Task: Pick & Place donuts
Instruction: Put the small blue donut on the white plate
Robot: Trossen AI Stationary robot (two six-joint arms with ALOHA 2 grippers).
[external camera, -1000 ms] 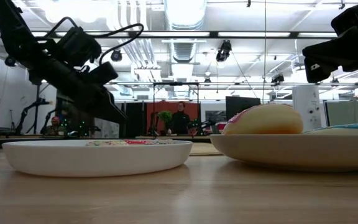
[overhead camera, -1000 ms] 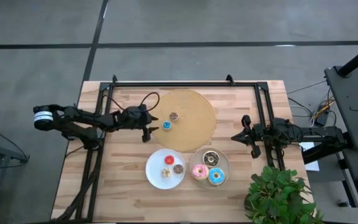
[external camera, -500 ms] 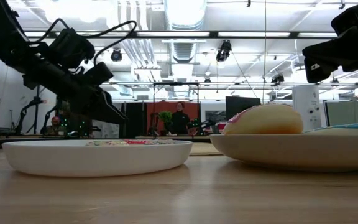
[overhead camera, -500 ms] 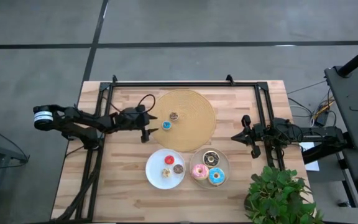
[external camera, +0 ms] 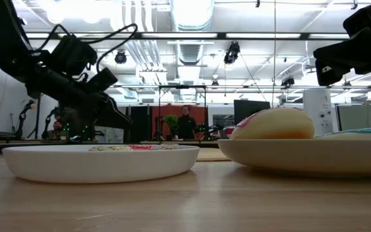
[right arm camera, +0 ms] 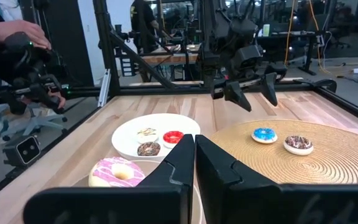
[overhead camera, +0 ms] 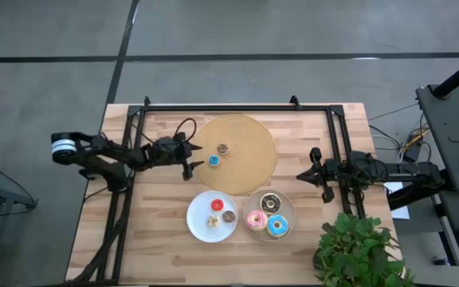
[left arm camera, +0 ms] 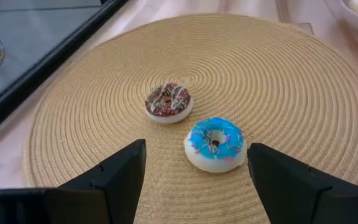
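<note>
While you read from the near edge, potted plant (overhead camera: 355, 247): one, at the near right corner of the counter (overhead camera: 158, 239), clear of the work.
Near plate, right (overhead camera: 287, 206): three larger donuts, pink (overhead camera: 255, 219), light blue (overhead camera: 276, 226) and dark chocolate (overhead camera: 270, 202). They appear to be sorted by size.
Near plate, left (overhead camera: 194, 215): three tiny donuts, pale tan (overhead camera: 215, 206), red (overhead camera: 212, 221) and brown (overhead camera: 228, 216).
Board (overhead camera: 249, 135): two tiny donuts, blue (overhead camera: 213, 160) and chocolate (overhead camera: 222, 149), near each other but apart. They are probably the ones awaiting transfer.
Left hand (overhead camera: 190, 163): fingers spread wide, holding nothing, just beside the blue donut. You would judge it lined up for a grasp.
Right hand (overhead camera: 309, 174): fingers closed together on nothing, waiting at the counter's right side.
Count: eight donuts, two plates, one board.
</note>
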